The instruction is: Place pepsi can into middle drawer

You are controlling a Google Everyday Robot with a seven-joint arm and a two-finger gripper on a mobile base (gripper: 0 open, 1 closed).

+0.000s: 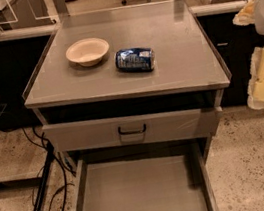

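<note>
The pepsi can [135,59], dark blue with white markings, lies on its side on the grey cabinet top [185,62], just right of a cream bowl [87,51]. The middle drawer [137,193] is pulled out wide below, and its flat grey floor is bare. My gripper [253,34] hangs at the right edge of the view, beside the cabinet and well right of the can. Its cream-yellow fingers [263,74] stand apart with nothing between them.
The top drawer front [176,125] with a dark loop handle [131,129] sits slightly out above the open drawer. Cables and a dark stand leg [45,189] lie on the floor at the left. Office chairs stand beyond the glass at the back.
</note>
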